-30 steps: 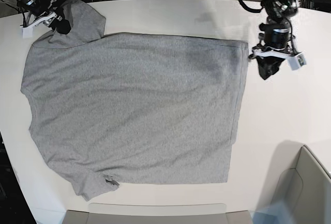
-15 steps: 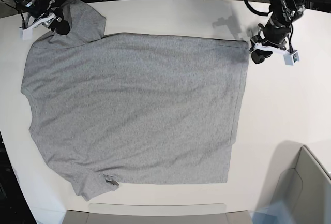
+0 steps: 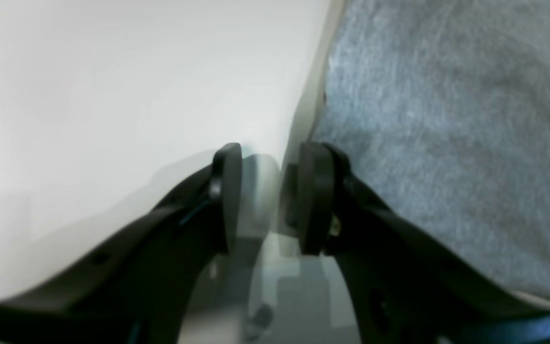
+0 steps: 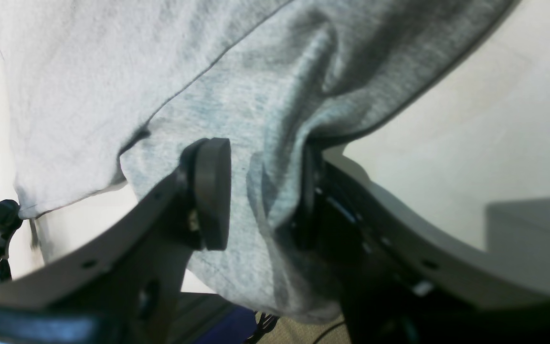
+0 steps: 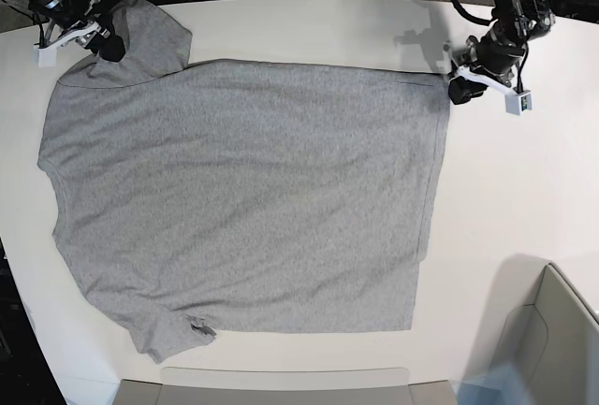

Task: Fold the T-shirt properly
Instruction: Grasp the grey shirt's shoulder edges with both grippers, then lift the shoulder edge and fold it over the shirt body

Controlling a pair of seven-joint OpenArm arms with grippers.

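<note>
At the far edge of the table (image 5: 309, 21): both arms sit at the T-shirt's two far corners, and the T-shirt (image 5: 243, 199) lies spread flat, plain side up, filling most of the white top.
What has changed: the left pincer (image 5: 456, 90) has come in from just beyond the hem and now sits low at the shirt's corner by the hem; the right pincer (image 5: 105, 42) has barely shifted at the sleeve.
Meaning for the task: no fold is made yet; I judge this to be the taking of two corners before the first lift.
Left pincer: its jaws stand slightly apart, astride the hem edge in the wrist view (image 3: 270, 191), one finger on bare table, the other against grey cloth; nothing is pinched so far.
Right pincer: partly spread (image 4: 260, 191), with a bunched ridge of sleeve cloth between the pads, gathered but not squeezed tight.
</note>
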